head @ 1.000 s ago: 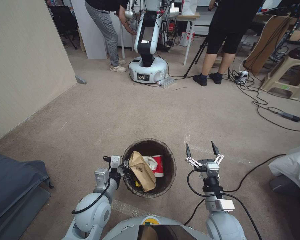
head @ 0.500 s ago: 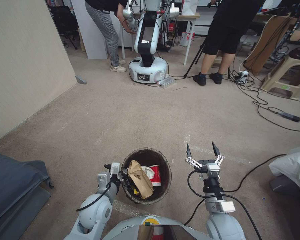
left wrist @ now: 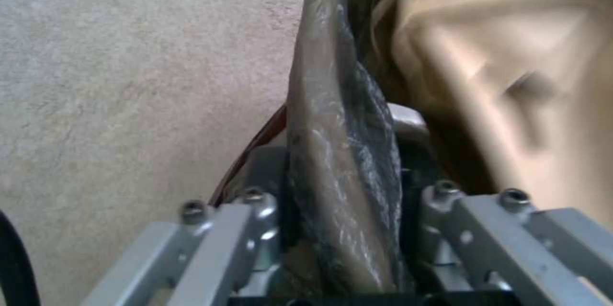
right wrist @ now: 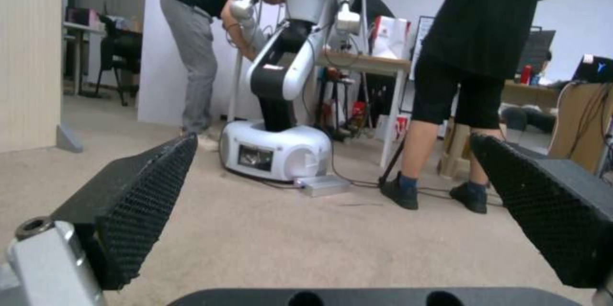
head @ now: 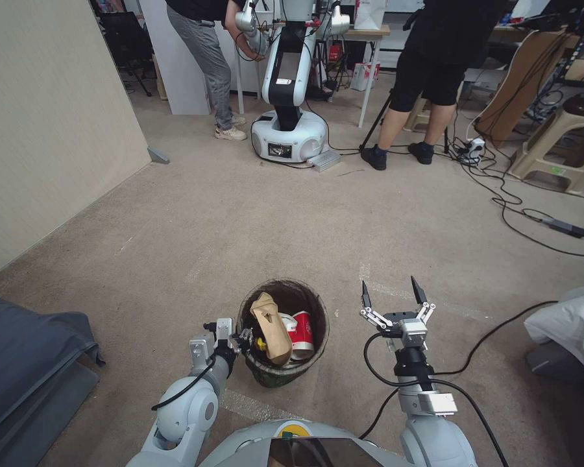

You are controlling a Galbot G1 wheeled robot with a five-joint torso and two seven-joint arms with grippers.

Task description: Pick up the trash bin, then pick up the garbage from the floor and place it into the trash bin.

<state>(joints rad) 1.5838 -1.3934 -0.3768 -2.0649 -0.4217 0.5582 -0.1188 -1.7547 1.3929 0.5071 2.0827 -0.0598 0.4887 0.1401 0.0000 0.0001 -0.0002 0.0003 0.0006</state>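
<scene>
Left wrist view puts you right up against the left gripper (left wrist: 345,229), whose two fingers (left wrist: 255,210) are opening around the rim of the trash bin (left wrist: 338,119), one on the outside and one inside, with the dark, crinkled bag liner (left wrist: 357,162) between them. Just past the rim, a tan blur of the brown paper bag (left wrist: 511,57) leans close to the inner finger. From the head view, the left gripper (head: 243,338) meets the bin at its left edge, and the trash bin (head: 285,376) sits low in front of the robot's body, between the two arms, over the beige carpet (head: 253,220); whether it is resting on the floor or hanging just off it is hard to say. Inside it stands the brown paper bag (head: 270,318), with a red-and-white paper cup (head: 302,332) beside it and a bit of yellow wrapper (head: 261,344) tucked under the bag. The right gripper (head: 396,293) hangs just to the right of the bin, apart from it, its black fingertips (head: 417,289) spread wide and holding nothing; in the right wrist view the same right gripper (right wrist: 338,210) frames carpet, another robot's base and a person's legs between its textured pads (right wrist: 147,200).
</scene>
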